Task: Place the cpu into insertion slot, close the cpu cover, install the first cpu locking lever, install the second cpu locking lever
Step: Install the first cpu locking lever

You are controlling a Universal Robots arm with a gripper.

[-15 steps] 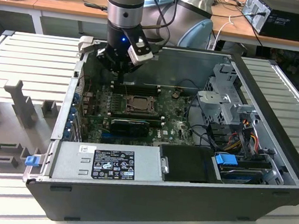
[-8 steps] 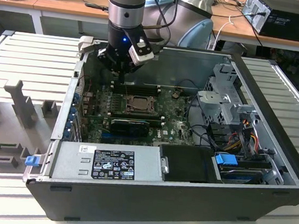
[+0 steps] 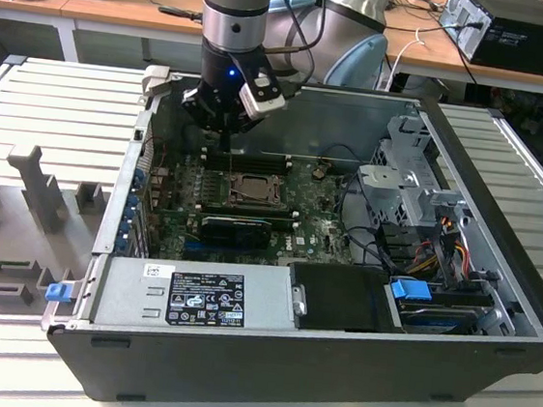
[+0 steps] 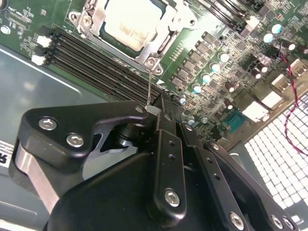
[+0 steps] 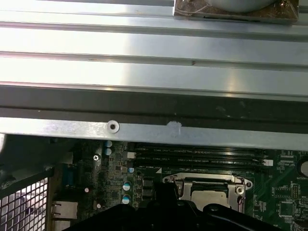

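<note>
The cpu (image 4: pixel 127 21) shows its silver-grey face inside the insertion slot (image 3: pixel 249 199) on the green board. The cpu cover (image 5: pixel 204 178) lies flat around it as a metal frame. A thin wire locking lever (image 4: pixel 149 86) rises from the socket's corner to my gripper (image 4: pixel 153 111). The black fingers are pressed together on the lever's end tab. In the exterior view the gripper (image 3: pixel 223 130) hangs just behind the socket, close to the case's back wall.
Long black memory slots (image 4: pixel 96 57) run between the socket and the case's metal wall (image 5: pixel 144 130). A power supply (image 3: pixel 203 298) fills the front of the case, with a drive cage (image 3: pixel 414 185) and cables on the exterior view's right. Capacitors (image 4: pixel 207 77) stand beside the socket.
</note>
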